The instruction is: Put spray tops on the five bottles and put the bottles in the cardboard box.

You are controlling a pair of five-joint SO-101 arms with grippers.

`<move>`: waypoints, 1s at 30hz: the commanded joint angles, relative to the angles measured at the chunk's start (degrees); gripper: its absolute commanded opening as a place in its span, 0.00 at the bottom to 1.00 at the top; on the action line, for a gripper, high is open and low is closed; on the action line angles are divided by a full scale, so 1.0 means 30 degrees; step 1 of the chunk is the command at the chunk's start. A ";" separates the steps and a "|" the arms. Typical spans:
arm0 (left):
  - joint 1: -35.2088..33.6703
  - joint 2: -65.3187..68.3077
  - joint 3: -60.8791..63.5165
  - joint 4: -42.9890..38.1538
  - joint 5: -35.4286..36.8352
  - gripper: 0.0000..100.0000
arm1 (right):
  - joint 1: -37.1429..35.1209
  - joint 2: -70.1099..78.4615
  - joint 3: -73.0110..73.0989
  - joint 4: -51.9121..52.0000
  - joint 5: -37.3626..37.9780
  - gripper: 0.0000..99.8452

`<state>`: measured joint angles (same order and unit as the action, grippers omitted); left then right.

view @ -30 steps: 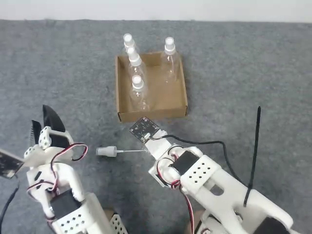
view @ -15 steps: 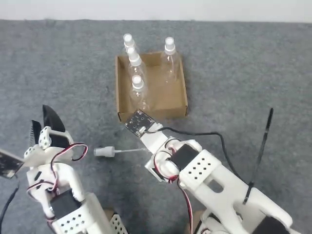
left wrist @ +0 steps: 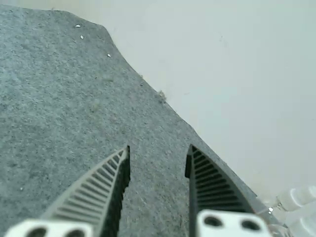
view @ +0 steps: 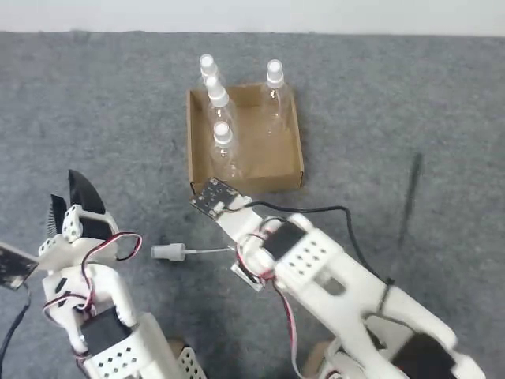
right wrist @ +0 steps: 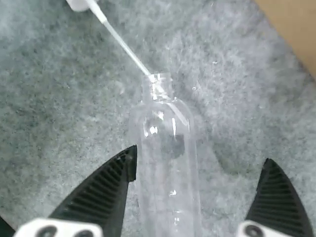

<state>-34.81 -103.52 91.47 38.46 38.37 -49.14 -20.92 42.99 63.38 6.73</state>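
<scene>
The right gripper [right wrist: 200, 159] is spread wide, holding nothing. The clear uncapped plastic bottle [right wrist: 165, 148] lies on the grey felt mat [right wrist: 49, 98] between its fingers, and the thin tube of the white spray top [view: 170, 253] reaches its mouth just ahead. The left gripper [left wrist: 158, 152], well aside, is parted and empty.

Spray top [right wrist: 81, 4] cut by the frame edge, bottle [right wrist: 165, 143] base cut off too — from above, hidden under right arm [view: 316, 268], cable [view: 408, 201] blurred.
</scene>
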 commanded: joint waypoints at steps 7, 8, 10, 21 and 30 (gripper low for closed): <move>-0.0029 -0.0322 -0.0190 -0.0615 0.0059 0.17 | -0.0601 0.3824 -0.3194 0.0220 0.1114 0.30; -0.0029 -0.0322 -0.0190 -0.0615 0.0059 0.17 | -0.0601 0.4029 -0.3194 0.0161 0.1348 0.28; -0.0029 -0.0322 -0.0190 -0.0615 0.0059 0.17 | -0.0601 0.4293 -0.3282 0.0132 0.1582 0.25; -0.0029 -0.0322 -0.0190 -0.0615 0.0059 0.17 | -0.0542 0.4615 -0.3282 0.0161 0.1846 0.25; -0.0029 -0.0322 -0.0190 -0.0615 0.0059 0.17 | 0.0161 0.4381 -0.3282 0.0249 0.1788 0.11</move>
<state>-34.81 -103.52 91.47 38.46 38.37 -50.20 -6.77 36.22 63.65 11.82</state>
